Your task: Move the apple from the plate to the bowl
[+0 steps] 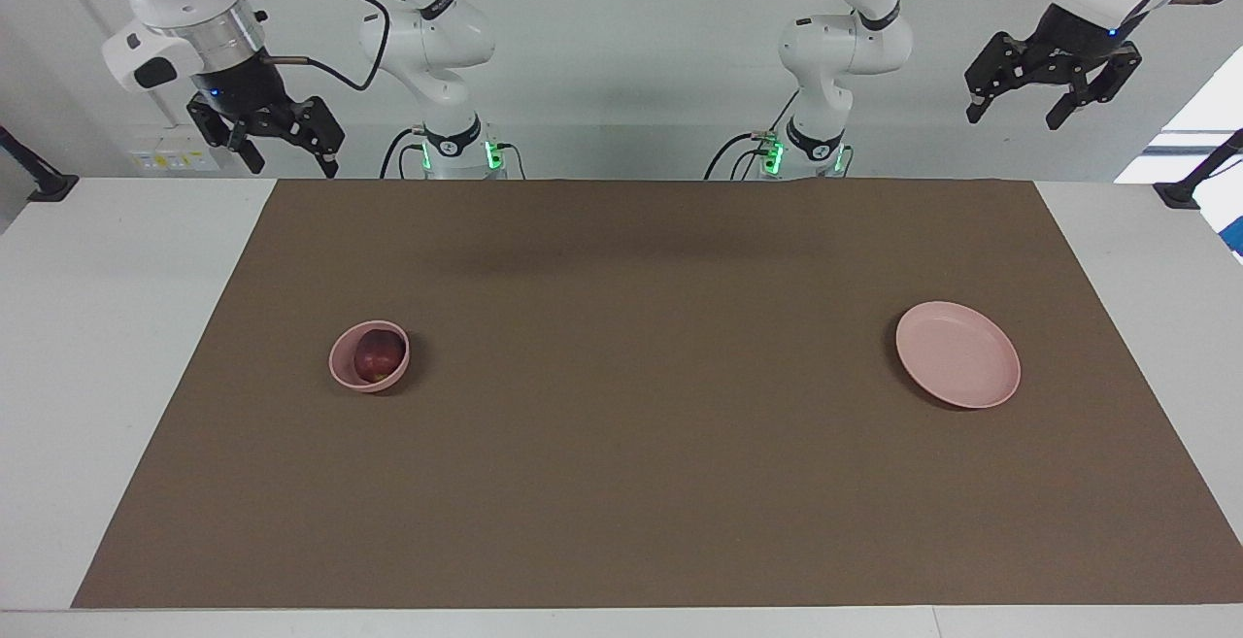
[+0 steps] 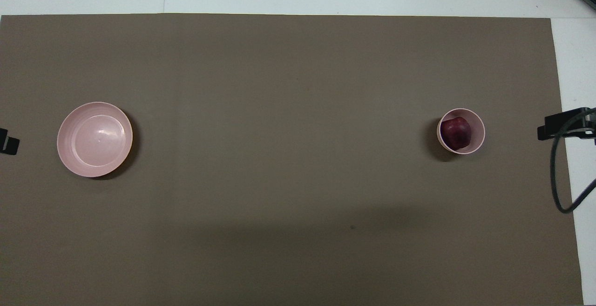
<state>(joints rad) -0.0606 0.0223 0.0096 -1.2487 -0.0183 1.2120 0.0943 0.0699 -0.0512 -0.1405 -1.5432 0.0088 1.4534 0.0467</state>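
The dark red apple lies in the small deep pink bowl toward the right arm's end of the table. The wide flat pink plate sits bare toward the left arm's end. My right gripper is open and empty, raised high over the table's edge at the right arm's end; only its tip shows in the overhead view. My left gripper is open and empty, waiting high over the left arm's end; a tip shows at the overhead view's edge.
A brown mat covers most of the white table. A black cable hangs from the right arm over the mat's edge. The two arm bases stand at the robots' edge.
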